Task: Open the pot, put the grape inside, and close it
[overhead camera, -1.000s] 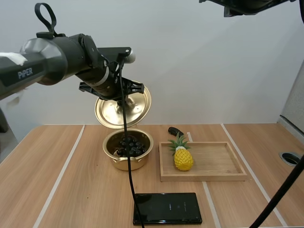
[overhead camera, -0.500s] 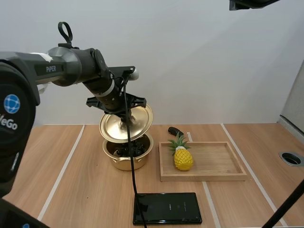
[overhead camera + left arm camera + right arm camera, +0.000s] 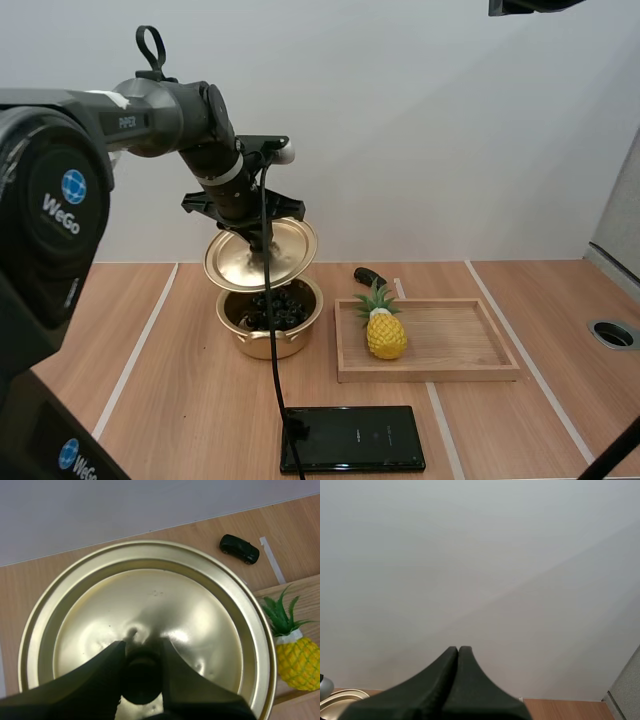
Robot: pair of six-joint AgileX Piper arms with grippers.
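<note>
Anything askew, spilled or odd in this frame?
Only the lid: the left gripper holds it by its knob, tilted rather than level, above the pot. The grapes sit inside the pot, nothing is spilled, and the pineapple stands in the tray.

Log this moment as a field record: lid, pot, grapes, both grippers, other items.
lid: tilted over pot, not seated
pot: open, on table
grapes: inside pot
left gripper: shut on lid knob
right gripper: shut, holding nothing
other: pineapple in wooden tray; black toy car behind tray; black phone nearest camera
</note>
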